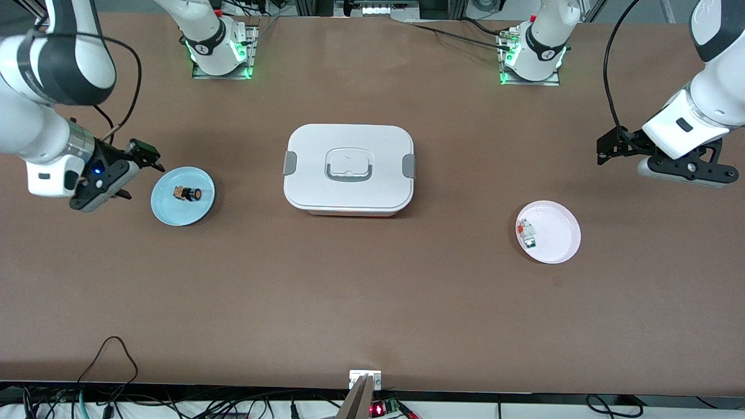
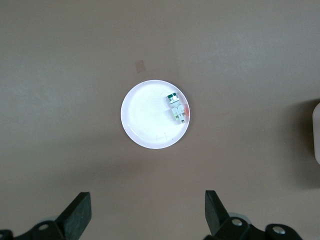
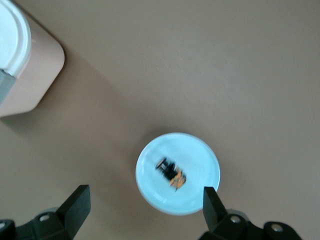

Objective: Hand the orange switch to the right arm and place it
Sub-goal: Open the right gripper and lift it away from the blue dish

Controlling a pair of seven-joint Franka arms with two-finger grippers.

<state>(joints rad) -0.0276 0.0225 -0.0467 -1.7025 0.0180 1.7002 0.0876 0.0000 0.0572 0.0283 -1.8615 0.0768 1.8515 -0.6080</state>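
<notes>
A: Entry, largest item first. What sits between my two sets of jaws?

B: The white box [image 1: 348,169], lid on and latched, mid-table, well apart from both of them. It looks to be the likely drop spot, though I cannot confirm that.

A: Next down, the plates?

B: The blue plate [image 1: 169,215] lies just beside my right gripper [image 1: 125,174], toward the box from it. The pink plate [image 1: 559,247] lies near my left gripper [image 1: 617,152], nearer the front camera and below it; in the left wrist view it sits ahead of my spread fingers [image 2: 77,215].

A: Jaw state?

B: Both released, spread wide, nothing held. Both grippers hang over bare table [image 1: 372,302], off their plates, presumably so each wrist camera sees its plate whole.

A: And the task's part?

B: The orange switch [image 1: 189,193] lies on its side on the blue plate, with the orange end away from the box. In the right wrist view it shows ahead of my right fingers [image 3: 75,205].

A: Smallest things?

B: White pieces [image 1: 527,233] with red and green tops, grouped at the pink plate's edge. Not the target.

A: Judgement?

B: Nothing grasped yet. The switch sits beside the right gripper, not the left, so a handover toward the right arm seems odd from this layout.
</notes>
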